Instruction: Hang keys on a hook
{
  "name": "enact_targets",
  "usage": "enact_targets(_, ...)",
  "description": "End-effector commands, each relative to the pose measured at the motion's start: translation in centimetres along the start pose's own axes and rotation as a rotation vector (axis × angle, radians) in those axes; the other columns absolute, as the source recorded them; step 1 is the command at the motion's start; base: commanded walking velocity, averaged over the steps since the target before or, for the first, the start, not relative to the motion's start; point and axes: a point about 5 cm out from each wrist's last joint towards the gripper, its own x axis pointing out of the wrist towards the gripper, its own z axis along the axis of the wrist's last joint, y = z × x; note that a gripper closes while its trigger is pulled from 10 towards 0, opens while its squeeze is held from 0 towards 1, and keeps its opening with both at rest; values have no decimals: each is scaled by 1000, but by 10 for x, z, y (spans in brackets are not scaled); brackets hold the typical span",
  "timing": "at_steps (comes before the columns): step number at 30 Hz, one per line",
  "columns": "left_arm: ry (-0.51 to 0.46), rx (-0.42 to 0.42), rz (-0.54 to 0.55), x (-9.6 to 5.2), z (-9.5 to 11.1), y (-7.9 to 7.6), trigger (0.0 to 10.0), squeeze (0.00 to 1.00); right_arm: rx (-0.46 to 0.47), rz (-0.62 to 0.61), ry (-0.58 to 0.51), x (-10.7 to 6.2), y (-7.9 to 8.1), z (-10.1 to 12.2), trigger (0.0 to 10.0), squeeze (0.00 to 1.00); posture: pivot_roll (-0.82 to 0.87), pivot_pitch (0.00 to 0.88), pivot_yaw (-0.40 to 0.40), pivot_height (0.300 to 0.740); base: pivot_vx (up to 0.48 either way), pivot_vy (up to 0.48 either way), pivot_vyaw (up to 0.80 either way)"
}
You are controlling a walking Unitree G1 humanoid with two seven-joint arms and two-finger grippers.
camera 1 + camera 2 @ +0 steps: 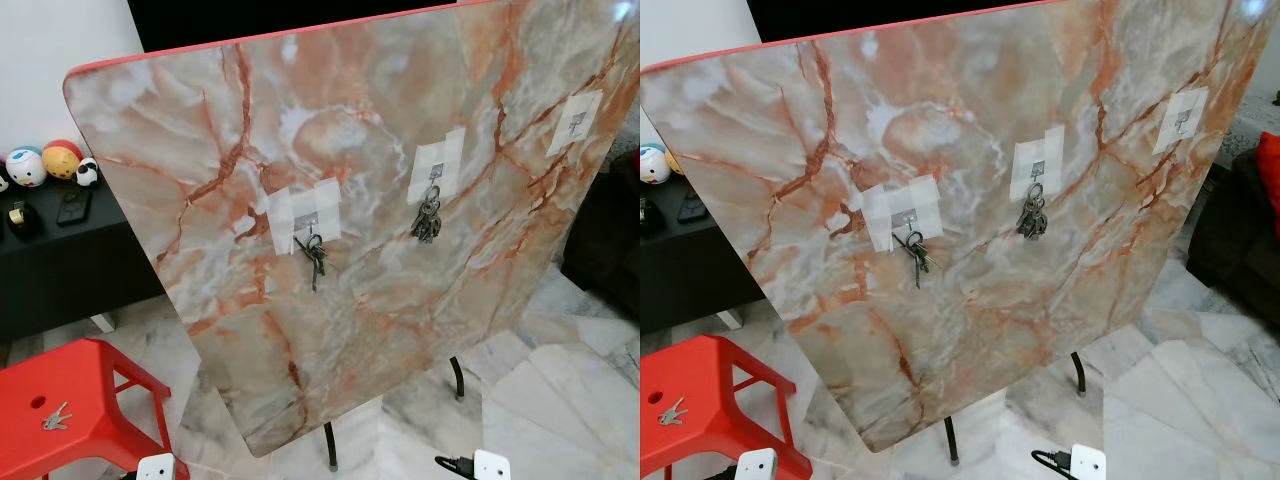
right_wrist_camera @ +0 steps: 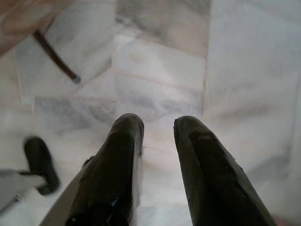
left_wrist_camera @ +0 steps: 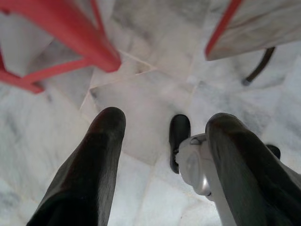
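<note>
A marble-patterned board point(image 1: 350, 130) leans upright in front of me with three taped-on hooks. A dark key bunch point(image 1: 314, 255) hangs from the left hook point(image 1: 306, 222). A second bunch point(image 1: 427, 220) hangs from the middle hook point(image 1: 435, 172). The right hook point(image 1: 577, 122) is bare. A small set of keys point(image 1: 55, 417) lies on a red stool point(image 1: 100, 385) at the lower left. Both arms hang low, pointing at the floor. My left gripper point(image 3: 164, 122) is open and holds nothing. My right gripper point(image 2: 157, 125) has a narrow gap between its fingers, with nothing in it.
A black low cabinet point(image 1: 60, 270) at the left carries round toy balls point(image 1: 45, 162) and small items. The board's black legs point(image 1: 328, 445) stand on the marble floor point(image 1: 560, 400). Dark furniture point(image 1: 610, 230) sits at the right edge.
</note>
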Motion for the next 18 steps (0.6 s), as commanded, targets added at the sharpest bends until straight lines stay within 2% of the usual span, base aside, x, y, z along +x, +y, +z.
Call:
enact_targets(1, 47, 15, 7, -3, -11, 4, 10000, 0, -32, 28, -3, 0, 2, 1, 10000, 0, -11, 0, 22, 740, 0, 0, 800)
enact_targets(4, 48, 18, 7, -3, -12, 4, 10000, 0, -49, 31, 5, 0, -1, -1, 10000, 0, -8, 0, 21, 740, 0, 0, 800)
enact_targets(6, 50, 21, 10, -3, -12, 4, 10000, 0, -93, 30, 19, -2, -5, -8, 10000, 0, -9, 0, 24, 740, 0, 0, 800)
enact_targets(10, 55, 31, 11, -3, -13, 5, 10000, 0, -84, 28, 30, -3, -8, -15, 10000, 0, -15, 0, 29, 740, 0, 0, 800)
enact_targets(14, 59, 38, 9, -3, -13, 5, 10000, 0, -96, 32, 50, -4, -4, -21, 10000, 0, -17, 0, 33, 740, 0, 0, 800)
enact_targets(18, 60, 38, 9, -4, -14, 5, 10000, 0, -115, 53, 58, -3, 8, -22, 10000, 0, -13, 0, 29, 740, 0, 0, 800)
